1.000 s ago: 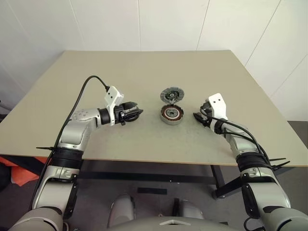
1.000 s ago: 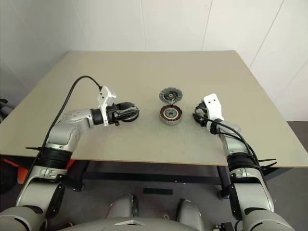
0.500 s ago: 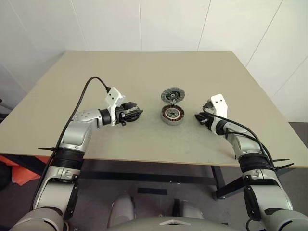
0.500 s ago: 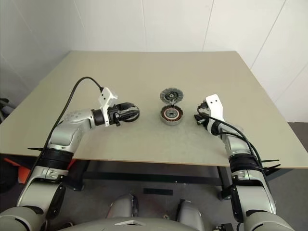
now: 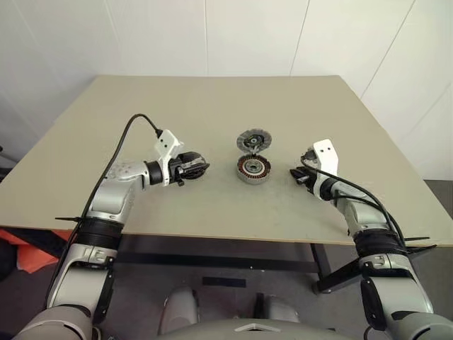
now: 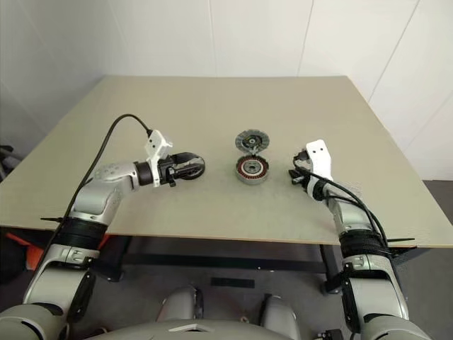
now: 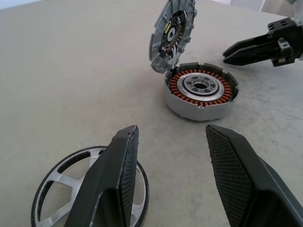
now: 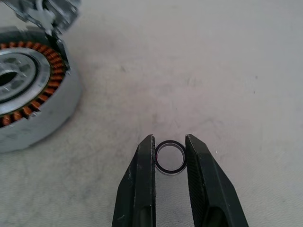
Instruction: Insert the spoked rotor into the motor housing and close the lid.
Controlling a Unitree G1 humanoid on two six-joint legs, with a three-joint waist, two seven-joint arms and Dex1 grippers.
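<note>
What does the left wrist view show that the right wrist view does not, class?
Left wrist view: the spoked rotor on the table beside the left claw, and the right claw beyond the housing. Right wrist view: a small ring pinched between the right claw's fingers. Both: the motor housing with copper windings and its raised lid.
</note>
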